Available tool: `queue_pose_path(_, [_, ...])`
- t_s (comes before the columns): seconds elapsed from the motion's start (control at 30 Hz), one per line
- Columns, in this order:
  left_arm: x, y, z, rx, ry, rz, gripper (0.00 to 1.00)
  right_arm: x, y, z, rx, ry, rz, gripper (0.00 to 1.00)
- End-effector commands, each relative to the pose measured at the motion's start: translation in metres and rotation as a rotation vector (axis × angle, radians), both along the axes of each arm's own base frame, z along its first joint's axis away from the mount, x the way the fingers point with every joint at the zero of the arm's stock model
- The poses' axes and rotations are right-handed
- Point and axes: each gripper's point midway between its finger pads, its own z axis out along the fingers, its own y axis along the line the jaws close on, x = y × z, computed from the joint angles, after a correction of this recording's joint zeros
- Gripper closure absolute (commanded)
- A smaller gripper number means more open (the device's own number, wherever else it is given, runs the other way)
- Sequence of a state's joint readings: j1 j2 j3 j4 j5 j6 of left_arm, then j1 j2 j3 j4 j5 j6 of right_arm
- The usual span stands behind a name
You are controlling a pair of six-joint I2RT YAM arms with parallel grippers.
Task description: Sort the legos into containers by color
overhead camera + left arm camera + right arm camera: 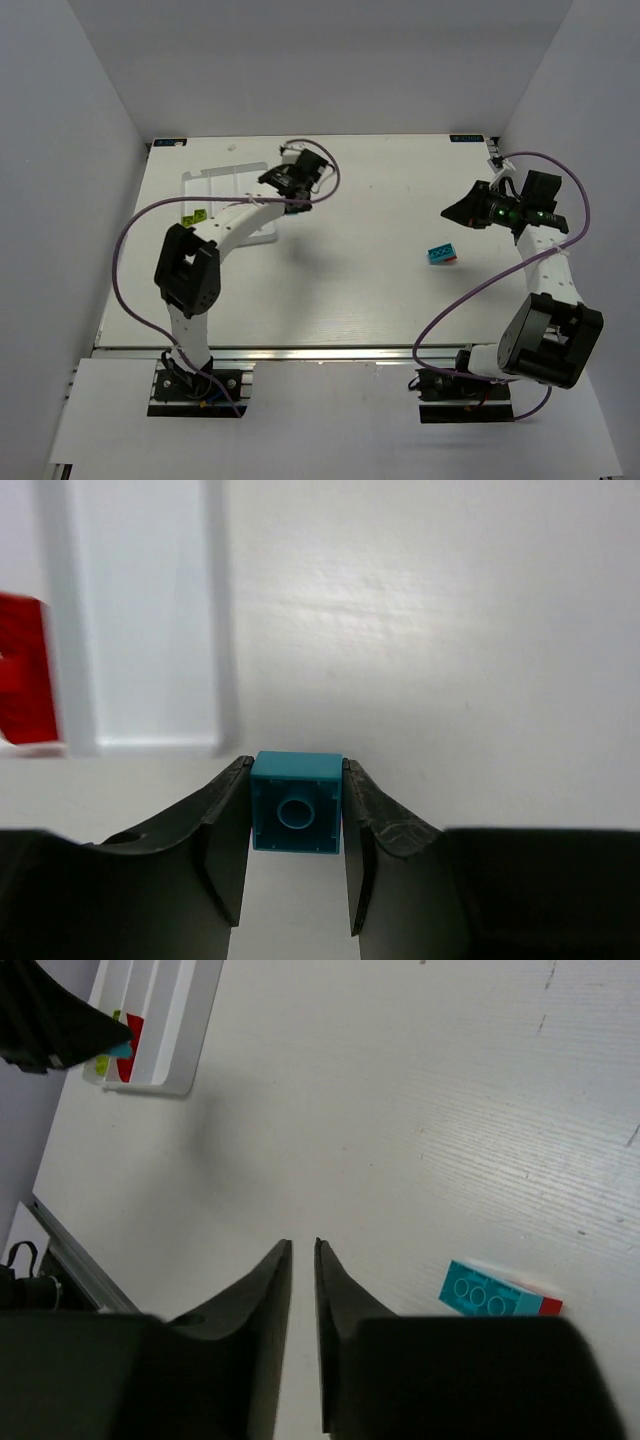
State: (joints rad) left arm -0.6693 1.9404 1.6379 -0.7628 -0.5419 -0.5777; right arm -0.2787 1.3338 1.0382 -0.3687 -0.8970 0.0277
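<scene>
My left gripper [296, 805] is shut on a small teal lego [296, 802], its hollow underside facing the camera, held above the table just off the near corner of the white tray [215, 630]. A red lego [25, 670] lies in a compartment at the left. In the top view the left gripper [280, 182] is at the tray's [230, 185] right end, and yellow-green legos [195, 216] lie in the tray. My right gripper [302, 1245] is shut and empty, above a larger cyan lego [490, 1292] with a red edge, also in the top view [440, 254].
The tray [175, 1025] shows at the top left of the right wrist view, with yellow-green [103, 1063] and red [130, 1045] legos inside. White walls enclose the table on three sides. The cyan lego lies alone on the right half of the table.
</scene>
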Motion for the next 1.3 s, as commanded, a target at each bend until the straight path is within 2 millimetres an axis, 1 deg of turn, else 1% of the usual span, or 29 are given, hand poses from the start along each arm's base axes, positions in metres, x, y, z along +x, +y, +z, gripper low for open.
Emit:
queue_pose_path(0.0, [0.030,0.046,0.039,0.039,-0.088,0.049,1.00,0.005,0.000,0.004,-0.070,-0.048,0.032,0.78])
queue_pose_path(0.03, [0.038,0.062,0.028,0.064,-0.060,0.081,1.00,0.005,-0.001,0.001,-0.086,-0.049,0.035,0.69])
queue_pose_path(0.07, [0.043,0.068,0.029,0.070,-0.056,0.092,1.00,0.007,-0.004,-0.003,-0.124,-0.060,0.033,0.59])
queue_pose_path(0.1, [0.045,0.075,0.023,0.079,-0.035,0.098,1.00,0.006,-0.004,-0.007,-0.142,-0.056,0.034,0.41])
queue_pose_path(0.2, [0.055,0.091,0.010,0.089,-0.008,0.125,0.86,0.007,-0.010,-0.019,-0.210,-0.057,0.027,0.21])
queue_pose_path(0.23, [0.057,0.093,0.007,0.087,-0.001,0.128,0.69,0.007,-0.011,-0.022,-0.227,-0.050,0.027,0.20])
queue_pose_path(0.3, [0.062,0.095,0.006,0.066,-0.002,0.131,0.58,0.007,-0.013,-0.024,-0.242,-0.053,0.036,0.19])
queue_pose_path(0.33, [0.065,0.101,0.004,0.062,0.002,0.143,0.43,0.007,-0.013,-0.024,-0.247,-0.053,0.040,0.19])
queue_pose_path(0.47, [0.071,0.105,0.009,0.040,0.003,0.143,0.28,0.004,-0.013,-0.021,-0.279,-0.086,0.072,0.19])
queue_pose_path(0.6, [0.072,0.109,0.027,0.007,-0.020,0.129,0.23,-0.004,-0.012,-0.025,-0.324,-0.133,0.144,0.18])
queue_pose_path(0.67, [0.066,0.099,0.031,-0.047,-0.019,0.068,0.23,-0.008,-0.014,-0.031,-0.382,-0.180,0.198,0.19])
queue_pose_path(0.7, [0.061,0.092,0.049,-0.095,-0.053,0.029,0.25,-0.008,-0.017,-0.033,-0.410,-0.194,0.211,0.21])
queue_pose_path(0.73, [0.045,0.088,0.035,-0.101,-0.010,-0.055,0.29,-0.008,-0.023,-0.038,-0.481,-0.233,0.244,0.23])
queue_pose_path(0.77, [0.041,0.056,0.044,-0.240,-0.046,-0.207,0.35,-0.012,-0.025,-0.047,-0.508,-0.230,0.269,0.31])
queue_pose_path(0.8, [0.027,0.047,0.074,-0.300,-0.121,-0.292,0.56,-0.016,-0.028,-0.052,-0.533,-0.232,0.298,0.37])
queue_pose_path(0.83, [-0.001,0.039,0.048,-0.350,-0.061,-0.380,0.67,-0.019,-0.033,-0.061,-0.589,-0.266,0.375,0.46])
queue_pose_path(0.87, [-0.012,0.019,0.063,-0.442,-0.112,-0.494,0.76,-0.034,-0.029,-0.067,-0.576,-0.216,0.435,0.63])
queue_pose_path(0.9, [-0.024,0.016,0.067,-0.472,-0.130,-0.540,0.83,-0.044,-0.030,-0.072,-0.572,-0.195,0.484,0.68])
queue_pose_path(0.93, [-0.045,0.017,0.067,-0.495,-0.138,-0.580,0.83,-0.051,-0.029,-0.080,-0.559,-0.179,0.549,0.70])
queue_pose_path(0.97, [-0.054,0.013,0.072,-0.522,-0.160,-0.627,0.82,-0.066,-0.029,-0.082,-0.571,-0.189,0.655,0.80])
queue_pose_path(1.0, [-0.065,0.015,0.084,-0.526,-0.198,-0.655,0.72,-0.071,-0.031,-0.089,-0.561,-0.171,0.702,0.82])
queue_pose_path(1.03, [-0.071,0.015,0.083,-0.530,-0.203,-0.670,0.64,-0.076,-0.031,-0.092,-0.561,-0.179,0.750,0.81])
queue_pose_path(1.07, [-0.079,0.018,0.073,-0.526,-0.188,-0.670,0.55,-0.082,-0.032,-0.096,-0.577,-0.212,0.815,0.70])
queue_pose_path(1.1, [-0.082,0.019,0.075,-0.518,-0.196,-0.685,0.46,-0.082,-0.036,-0.099,-0.591,-0.227,0.832,0.62])
queue_pose_path(1.13, [-0.086,0.021,0.080,-0.511,-0.211,-0.695,0.39,-0.083,-0.037,-0.102,-0.607,-0.253,0.856,0.40])
queue_pose_path(1.17, [-0.091,0.020,0.079,-0.503,-0.202,-0.708,0.38,-0.082,-0.038,-0.104,-0.633,-0.304,0.888,0.32])
queue_pose_path(1.2, [-0.090,0.024,0.079,-0.483,-0.207,-0.694,0.37,-0.080,-0.039,-0.108,-0.655,-0.335,0.894,0.17])
queue_pose_path(1.23, [-0.092,0.026,0.079,-0.473,-0.214,-0.695,0.36,-0.077,-0.038,-0.105,-0.677,-0.374,0.898,0.11])
queue_pose_path(1.27, [-0.095,0.027,0.082,-0.476,-0.233,-0.701,0.35,-0.074,-0.038,-0.104,-0.691,-0.408,0.901,0.11])
